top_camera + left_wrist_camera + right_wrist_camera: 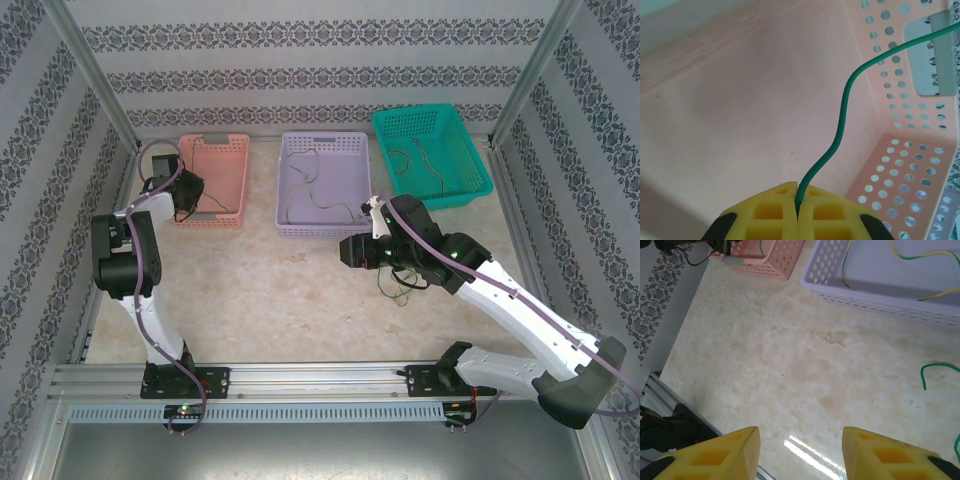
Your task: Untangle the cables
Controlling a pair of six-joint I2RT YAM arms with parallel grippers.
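My left gripper (799,199) is shut on a thin green cable (844,107), which rises from between the yellow pads and curves off to the upper right. It hangs inside the pink basket (900,165), at that basket's near left corner (196,200). My right gripper (801,450) stands open above the bare table, with nothing between its fingers. On the table to its right lies a loose green cable (935,370). More cables (396,286) show beneath the right arm. Yellow and green cables (920,256) lie in the lavender basket (322,228).
Three baskets stand along the back of the table: pink (215,150) on the left, lavender in the middle, teal (455,190) on the right with dark cables (420,160) in it. Patterned walls and metal posts close in the sides. A rail (320,378) runs along the near edge.
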